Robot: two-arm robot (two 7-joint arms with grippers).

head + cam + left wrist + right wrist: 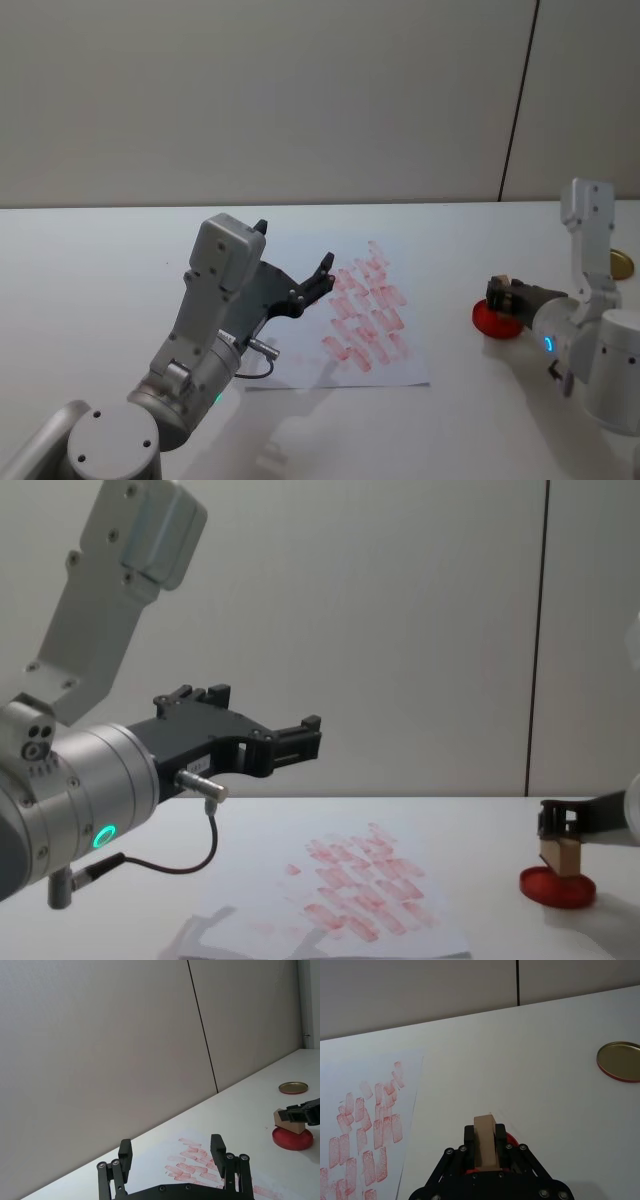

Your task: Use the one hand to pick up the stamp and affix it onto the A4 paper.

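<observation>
While inking: stamp [485, 1140] is clamped in right tool [486, 1152], pressed on red pad [557, 888], right of paper [365, 320].
Left tool [173, 1151]: held spread, idle above paper.

You're looking at a bare lab or test room: plain white table [120, 250], blank grey panelled wall [300, 90] with one dark seam.
</observation>
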